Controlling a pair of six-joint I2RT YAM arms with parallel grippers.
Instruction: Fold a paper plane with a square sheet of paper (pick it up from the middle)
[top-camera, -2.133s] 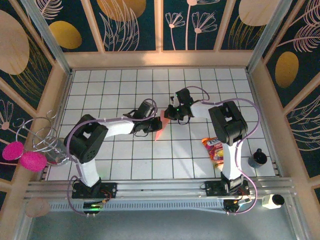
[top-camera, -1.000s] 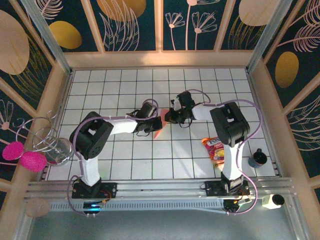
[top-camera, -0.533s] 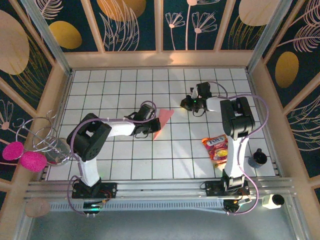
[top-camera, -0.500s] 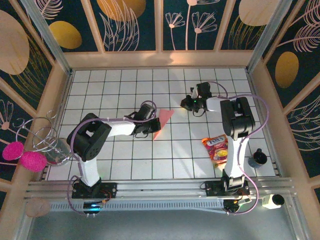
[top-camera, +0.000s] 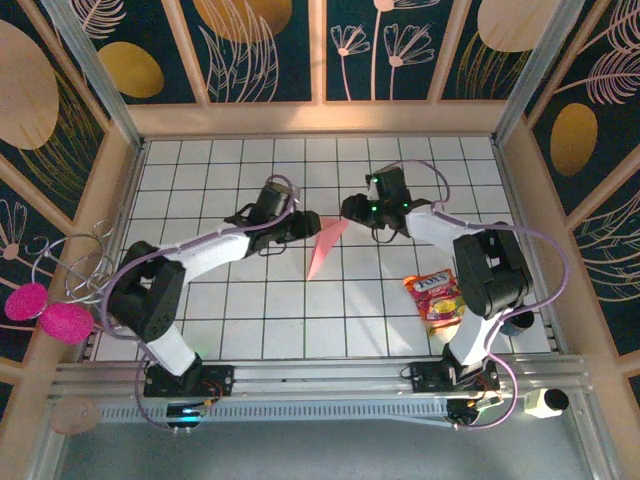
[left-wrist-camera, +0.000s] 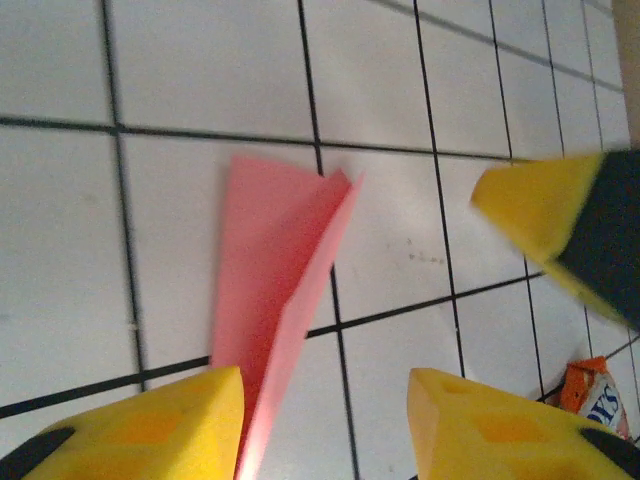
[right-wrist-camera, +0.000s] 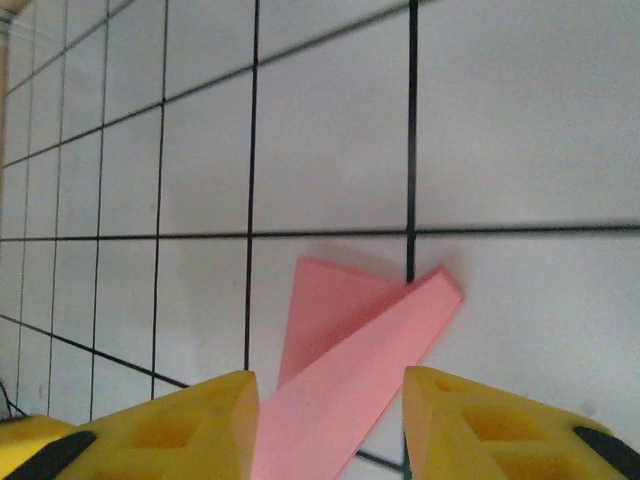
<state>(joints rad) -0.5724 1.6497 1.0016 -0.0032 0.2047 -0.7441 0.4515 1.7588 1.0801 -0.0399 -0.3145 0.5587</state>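
Observation:
The paper plane (top-camera: 324, 246) is a slim salmon-pink dart lying on the white tiled floor, its tip toward the near side. My left gripper (top-camera: 306, 223) hovers just left of its wide end, jaws open. In the left wrist view the plane (left-wrist-camera: 275, 290) runs down beside the left yellow finger (left-wrist-camera: 150, 425) of the left gripper (left-wrist-camera: 325, 425). My right gripper (top-camera: 352, 208) stands open just right of the wide end. In the right wrist view the plane (right-wrist-camera: 350, 370) lies between the open fingers of the right gripper (right-wrist-camera: 330, 425). One finger of the right gripper (left-wrist-camera: 560, 220) crosses the left wrist view.
A red and yellow snack packet (top-camera: 433, 297) lies right of centre, its corner (left-wrist-camera: 595, 395) visible from the left wrist. A dark cup (top-camera: 515, 318) stands at the near right. A wire stand with pink balls (top-camera: 60, 318) sits at the left edge of the floor. Wooden walls enclose the floor.
Both grippers were shut on the plane a second ago and have opened. The right gripper swung away to the right and has come back; the left arm reached farther back. The plane lies free.

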